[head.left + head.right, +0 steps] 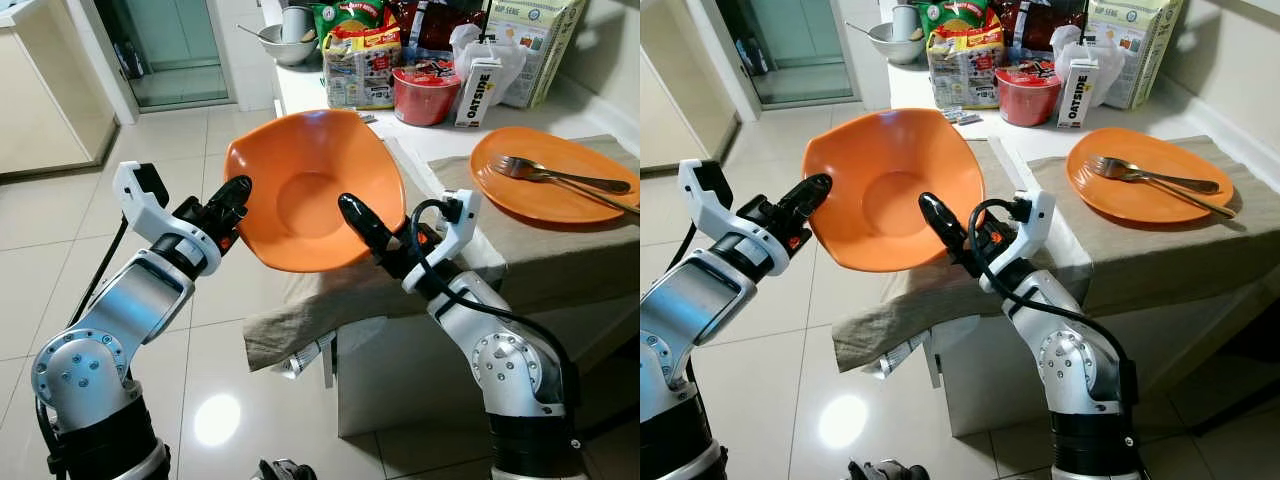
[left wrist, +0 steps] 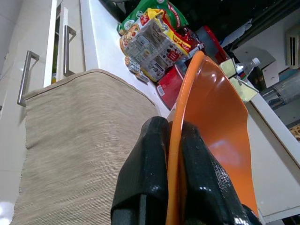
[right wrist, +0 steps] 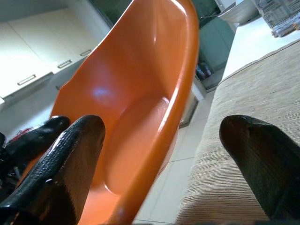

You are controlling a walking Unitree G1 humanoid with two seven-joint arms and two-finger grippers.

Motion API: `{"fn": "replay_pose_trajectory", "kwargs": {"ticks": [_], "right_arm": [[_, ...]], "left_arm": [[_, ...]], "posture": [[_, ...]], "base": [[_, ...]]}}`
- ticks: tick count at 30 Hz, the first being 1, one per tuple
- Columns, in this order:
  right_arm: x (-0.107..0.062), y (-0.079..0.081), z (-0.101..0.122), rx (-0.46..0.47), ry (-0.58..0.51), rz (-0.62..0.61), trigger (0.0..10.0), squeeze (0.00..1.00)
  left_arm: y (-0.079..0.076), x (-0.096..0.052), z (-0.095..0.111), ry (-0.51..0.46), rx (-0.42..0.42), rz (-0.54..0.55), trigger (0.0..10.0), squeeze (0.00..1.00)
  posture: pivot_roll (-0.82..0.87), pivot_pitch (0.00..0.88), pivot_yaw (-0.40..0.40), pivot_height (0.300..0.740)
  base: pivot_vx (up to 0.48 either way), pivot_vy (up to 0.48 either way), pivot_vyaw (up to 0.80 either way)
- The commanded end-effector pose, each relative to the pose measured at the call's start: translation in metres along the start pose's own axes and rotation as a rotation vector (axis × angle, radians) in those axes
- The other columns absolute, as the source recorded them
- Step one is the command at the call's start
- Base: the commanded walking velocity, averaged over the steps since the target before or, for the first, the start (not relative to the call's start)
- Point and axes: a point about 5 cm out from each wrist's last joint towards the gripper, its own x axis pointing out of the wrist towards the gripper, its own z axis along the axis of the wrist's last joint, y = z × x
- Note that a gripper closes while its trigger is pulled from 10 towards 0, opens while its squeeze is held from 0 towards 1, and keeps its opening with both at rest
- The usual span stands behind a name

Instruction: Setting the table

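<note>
Cloth-covered table (image 1: 560,262) with orange plate (image 1: 560,192), groceries (image 1: 362,62)

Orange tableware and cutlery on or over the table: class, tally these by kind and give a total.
Orange bowls: 1, the orange bowl, held over the table's edge, its rim pinched by the left gripper, with the right gripper open at its other side
Orange plates: 1, the orange plate
Cutlery: 2, the fork and another piece on that plate
Total: 4

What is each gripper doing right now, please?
Left gripper: shut on the rim of the bowl.
Right gripper: open, with the bowl's rim between its fingers, not clamped.
</note>
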Motion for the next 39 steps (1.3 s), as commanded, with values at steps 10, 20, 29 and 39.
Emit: {"fn": "replay_pose_trajectory", "kwargs": {"ticks": [10, 20, 29, 39], "right_arm": [[0.002, -0.009, -0.020, -0.063, 0.104, -0.088, 0.0, 0.00], [-0.001, -0.012, -0.020, -0.061, 0.096, -0.113, 0.0, 0.02], [-0.004, -0.015, -0.022, -0.078, 0.103, -0.144, 0.0, 0.03], [-0.008, -0.019, -0.024, -0.106, 0.119, -0.166, 0.0, 0.05]], "left_arm": [[-0.028, 0.001, -0.001, 0.027, 0.009, -0.173, 0.0, 0.00], [-0.025, 0.003, 0.001, 0.028, 0.023, -0.166, 0.0, 0.00], [-0.020, 0.006, 0.008, 0.026, 0.084, -0.152, 0.0, 0.00], [-0.013, 0.005, 0.004, 0.049, 0.122, -0.130, 0.0, 0.00]], "posture": [[-0.10, 0.000, 0.089, 0.740], [-0.10, 0.000, 0.090, 0.740], [-0.11, 0.000, 0.092, 0.740], [-0.11, 0.000, 0.093, 0.740]], "base": [[0.000, 0.000, 0.00], [0.000, 0.000, 0.00], [0.000, 0.000, 0.00], [0.000, 0.000, 0.00]]}}
